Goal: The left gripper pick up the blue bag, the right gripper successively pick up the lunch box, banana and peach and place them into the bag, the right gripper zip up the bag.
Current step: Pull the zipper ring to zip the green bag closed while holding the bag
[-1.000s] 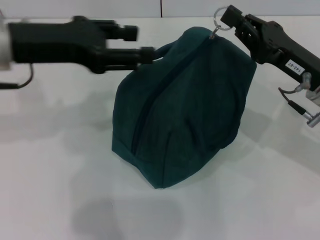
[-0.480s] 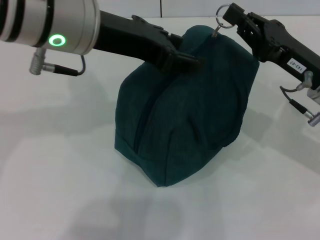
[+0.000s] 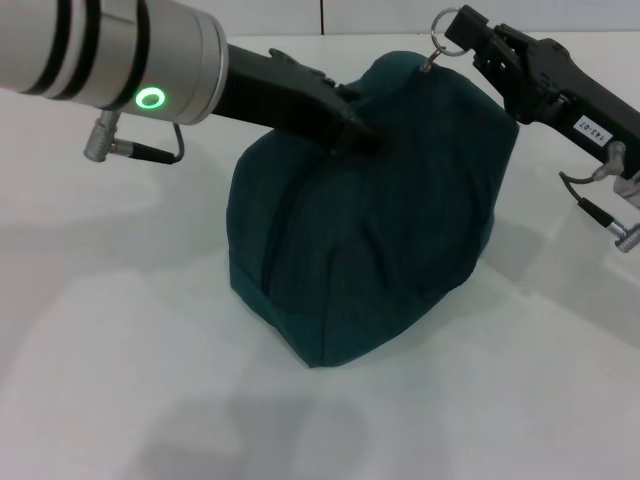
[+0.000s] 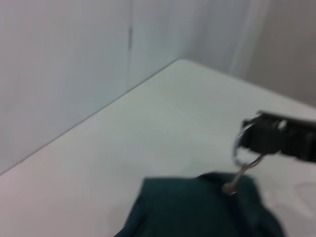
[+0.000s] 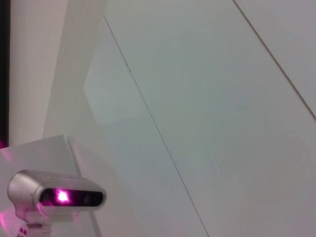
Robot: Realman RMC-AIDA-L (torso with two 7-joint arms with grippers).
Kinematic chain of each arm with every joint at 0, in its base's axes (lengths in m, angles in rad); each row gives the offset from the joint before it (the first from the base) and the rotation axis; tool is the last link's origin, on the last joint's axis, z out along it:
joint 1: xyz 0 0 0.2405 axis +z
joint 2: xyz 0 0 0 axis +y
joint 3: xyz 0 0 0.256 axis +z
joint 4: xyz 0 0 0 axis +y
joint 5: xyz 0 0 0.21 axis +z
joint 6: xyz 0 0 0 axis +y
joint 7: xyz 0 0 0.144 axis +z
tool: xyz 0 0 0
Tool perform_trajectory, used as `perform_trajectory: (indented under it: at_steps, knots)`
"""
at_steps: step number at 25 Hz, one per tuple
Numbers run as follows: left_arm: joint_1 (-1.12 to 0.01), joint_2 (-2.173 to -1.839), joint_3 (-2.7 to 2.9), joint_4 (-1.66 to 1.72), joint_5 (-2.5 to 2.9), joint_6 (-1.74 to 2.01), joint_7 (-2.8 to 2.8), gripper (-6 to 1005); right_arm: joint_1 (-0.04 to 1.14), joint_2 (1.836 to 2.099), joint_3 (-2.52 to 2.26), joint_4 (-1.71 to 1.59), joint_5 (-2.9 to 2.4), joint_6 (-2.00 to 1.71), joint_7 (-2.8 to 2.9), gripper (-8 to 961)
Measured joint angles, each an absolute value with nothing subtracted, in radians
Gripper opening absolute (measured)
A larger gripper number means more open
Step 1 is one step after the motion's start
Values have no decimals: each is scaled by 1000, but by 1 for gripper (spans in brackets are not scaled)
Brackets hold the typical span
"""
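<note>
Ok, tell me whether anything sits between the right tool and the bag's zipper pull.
Nothing visible does. The right tool is already at the ring zipper pull at the top of the blue bag. The left tool presses against the bag's upper side, apart from the ring.

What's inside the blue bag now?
You can't see inside: the blue bag is zipped shut. The right tool holds its zipper ring; the left tool presses its top.

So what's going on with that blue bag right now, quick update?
Right gripper shut on the zipper ring at the top of the blue bag. Left gripper against the bag's upper side. Bag zipped, hanging above the table.
</note>
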State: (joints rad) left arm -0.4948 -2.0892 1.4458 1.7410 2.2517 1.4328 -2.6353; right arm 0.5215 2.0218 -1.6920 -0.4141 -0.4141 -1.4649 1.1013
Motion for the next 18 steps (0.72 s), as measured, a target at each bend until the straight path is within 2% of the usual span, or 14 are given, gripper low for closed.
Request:
perform_trajectory:
  at_steps: [6,12,18]
  knots:
    - [-483,-2089,1488,1737,2303,1385,-2639,622,523,2022,-1692,-414,-414,-1465,1102,33]
    - [-473,-2088,1495,1731,2307,1358,-2602,368,523,2022,-1692,-414,-414,-1465,1103,36]
    - [-474,-2088,1491,1731,2304,1357,-2587,206,523,2022,-1692,-414,-414,-1465,1106,39]
